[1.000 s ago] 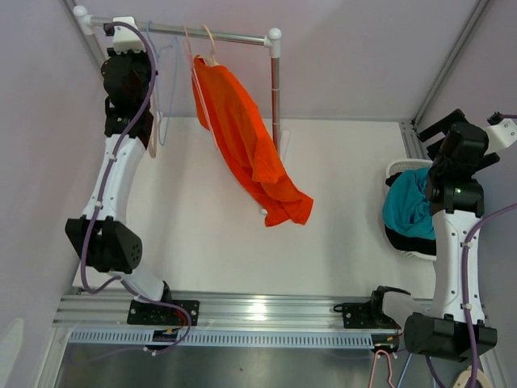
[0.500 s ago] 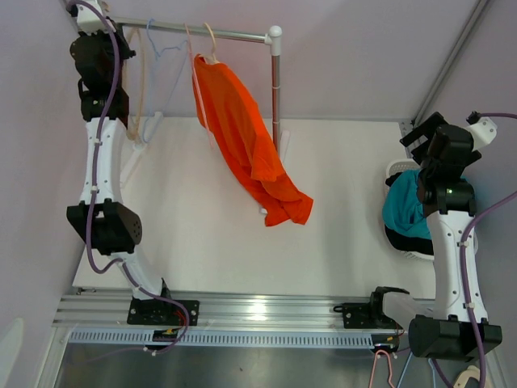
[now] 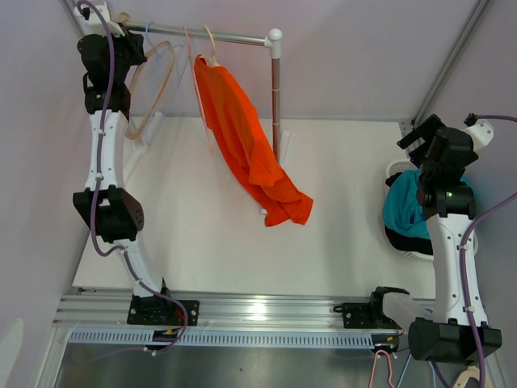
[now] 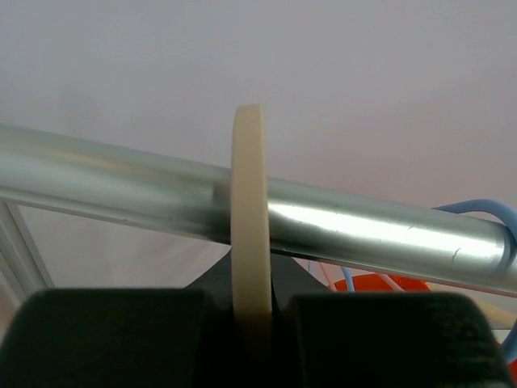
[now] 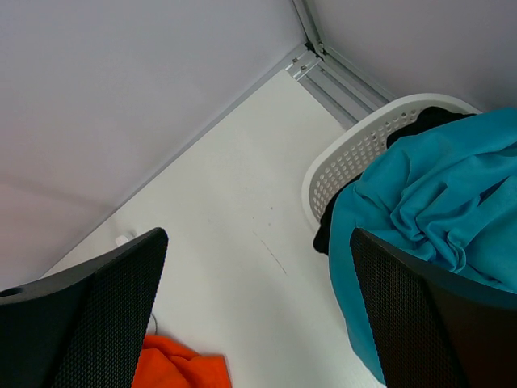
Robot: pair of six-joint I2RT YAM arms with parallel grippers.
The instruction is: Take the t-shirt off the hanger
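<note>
Since a second ago your left arm [image 3: 101,153] has swung up to the left end of the rail [image 3: 242,37], and its jaws are clenched on the hook of a cream hanger [image 4: 250,226] lying across that rail. The right jaws are spread wide and hold nothing, near the white basket [image 5: 355,153] of teal cloth [image 5: 436,202]. The orange t-shirt [image 3: 246,137] hangs mid-rail, its long axis slanting down toward the near right with the hem bunched at the low end; a blue hanger [image 4: 485,212] hangs between it and the cream one, and the rack's upright post [image 3: 275,89] stands just beside it.
</note>
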